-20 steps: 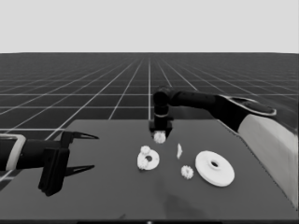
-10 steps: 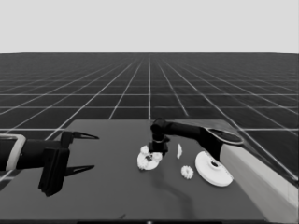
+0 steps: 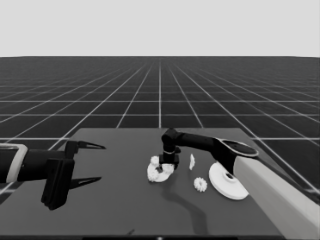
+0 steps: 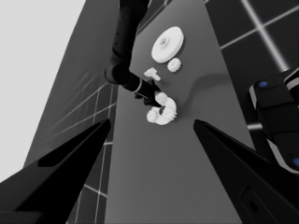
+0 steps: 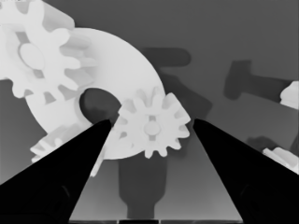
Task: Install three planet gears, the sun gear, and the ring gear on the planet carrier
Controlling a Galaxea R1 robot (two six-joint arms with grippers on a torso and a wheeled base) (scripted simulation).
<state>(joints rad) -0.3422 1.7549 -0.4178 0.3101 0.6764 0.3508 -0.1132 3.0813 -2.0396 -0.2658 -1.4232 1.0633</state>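
Note:
The planet carrier, the smaller round part [image 3: 159, 173] [image 5: 117, 70], lies mid-table with three planet gears on it. Two gears [image 5: 35, 56] [image 5: 51, 144] sit at its left rim. The third gear [image 5: 152, 126] rests at the edge of the wide hole, between the fingers of my right gripper [image 3: 169, 162] [image 5: 152, 122]. That gripper is open, with small gaps on both sides of the gear. The ring gear, the larger round part [image 3: 227, 182] [image 4: 167, 44], lies to the right with a loose gear [image 3: 200, 185] beside it. My left gripper [image 3: 85, 162] waits open over the table's left end.
A thin white piece [image 3: 191, 161] [image 4: 152, 73] stands just right of the smaller round part, close to my right arm. The right arm's pale part [image 3: 280, 200] fills the lower right corner. Dark machinery with blue lights [image 4: 278, 121] shows at the left wrist view's edge.
My right gripper came down from behind the smaller round part and forward onto it, bringing a gear. That gear now rests on the part. The left arm has not moved.

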